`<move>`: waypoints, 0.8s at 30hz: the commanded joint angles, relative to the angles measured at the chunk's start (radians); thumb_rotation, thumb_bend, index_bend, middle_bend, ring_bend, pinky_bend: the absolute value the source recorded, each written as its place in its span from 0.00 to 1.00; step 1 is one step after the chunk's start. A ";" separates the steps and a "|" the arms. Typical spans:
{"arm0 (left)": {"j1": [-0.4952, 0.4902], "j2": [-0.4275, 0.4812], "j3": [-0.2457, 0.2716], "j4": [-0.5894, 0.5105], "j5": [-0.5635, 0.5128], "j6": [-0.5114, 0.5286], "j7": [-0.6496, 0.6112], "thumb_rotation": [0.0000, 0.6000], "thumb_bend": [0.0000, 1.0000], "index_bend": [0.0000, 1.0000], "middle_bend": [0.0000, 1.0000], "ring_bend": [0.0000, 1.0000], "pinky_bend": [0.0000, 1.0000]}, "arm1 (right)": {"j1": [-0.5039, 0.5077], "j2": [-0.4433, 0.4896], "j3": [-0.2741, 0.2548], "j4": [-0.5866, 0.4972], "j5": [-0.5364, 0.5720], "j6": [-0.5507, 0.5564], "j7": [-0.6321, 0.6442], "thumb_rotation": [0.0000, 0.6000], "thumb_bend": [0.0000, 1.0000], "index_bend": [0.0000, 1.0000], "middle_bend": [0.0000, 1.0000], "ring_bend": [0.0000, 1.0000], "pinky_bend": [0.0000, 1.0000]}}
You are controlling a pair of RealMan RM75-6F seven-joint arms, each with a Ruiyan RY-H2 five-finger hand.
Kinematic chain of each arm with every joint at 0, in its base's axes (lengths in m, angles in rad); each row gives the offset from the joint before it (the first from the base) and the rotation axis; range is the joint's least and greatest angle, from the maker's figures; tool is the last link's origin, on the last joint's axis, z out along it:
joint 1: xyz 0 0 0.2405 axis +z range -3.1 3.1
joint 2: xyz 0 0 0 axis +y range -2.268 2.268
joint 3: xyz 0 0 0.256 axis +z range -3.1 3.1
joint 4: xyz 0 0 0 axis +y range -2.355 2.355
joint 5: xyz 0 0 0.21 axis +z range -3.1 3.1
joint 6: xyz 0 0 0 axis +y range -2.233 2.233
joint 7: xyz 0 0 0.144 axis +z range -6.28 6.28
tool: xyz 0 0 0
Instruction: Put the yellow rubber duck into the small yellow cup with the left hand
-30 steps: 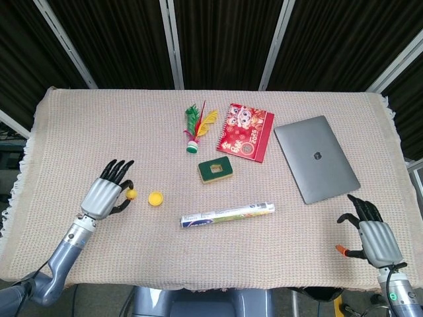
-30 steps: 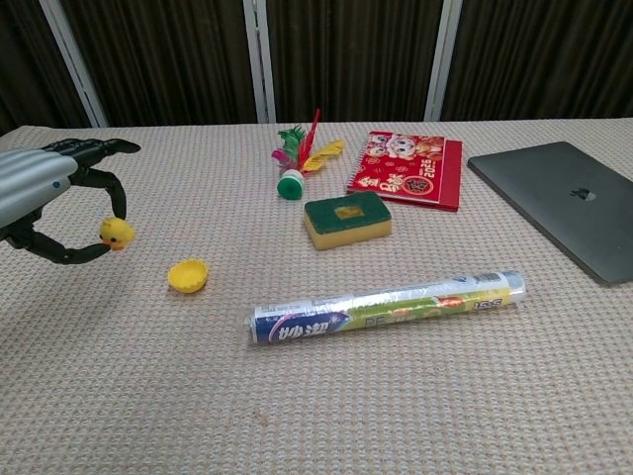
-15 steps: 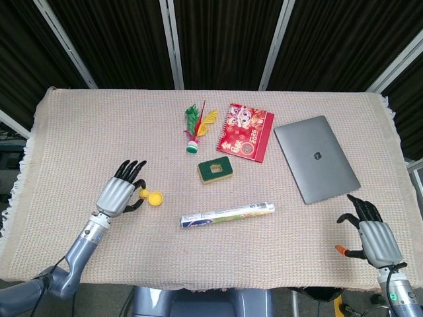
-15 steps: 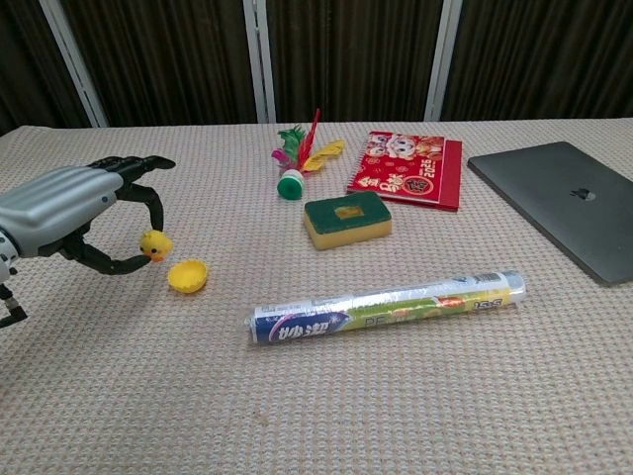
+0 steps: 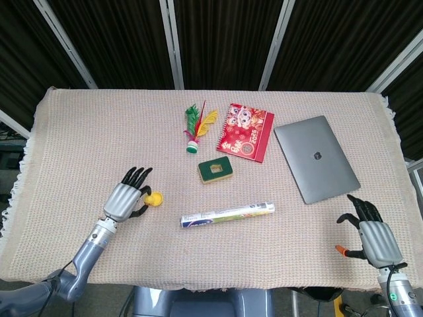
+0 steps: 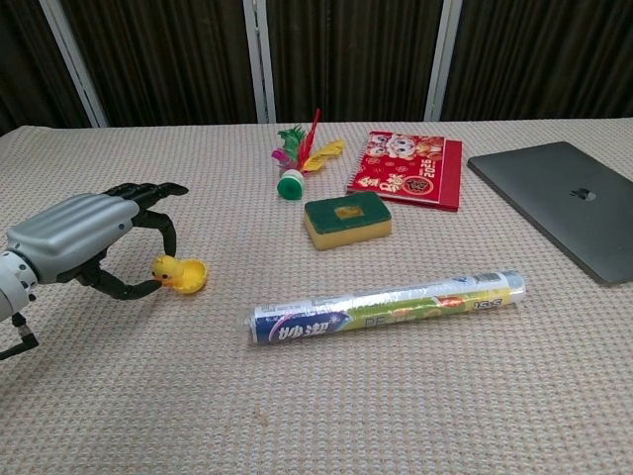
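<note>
On the cloth-covered worktop [image 6: 415, 396], lower left, the left hand [image 6: 74, 242] pinching the duck [image 6: 165, 268] has carried it to the cup [image 6: 190, 276] rim, so release is likely next.

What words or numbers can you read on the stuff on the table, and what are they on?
Red calendar: "2026" at its lower corner in the head view, small and faint, so not certain.
Plastic-wrap roll: printed label, "妙潔" and "PE" readable in the chest view.
Laptop: a logo on the lid, no words.
Sponge, shuttlecock: no text visible.
</note>
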 commanded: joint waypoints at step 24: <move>-0.017 -0.027 -0.006 0.047 -0.006 -0.010 -0.015 1.00 0.34 0.52 0.00 0.00 0.00 | 0.000 0.003 0.001 -0.004 0.007 -0.005 0.017 1.00 0.00 0.41 0.01 0.00 0.00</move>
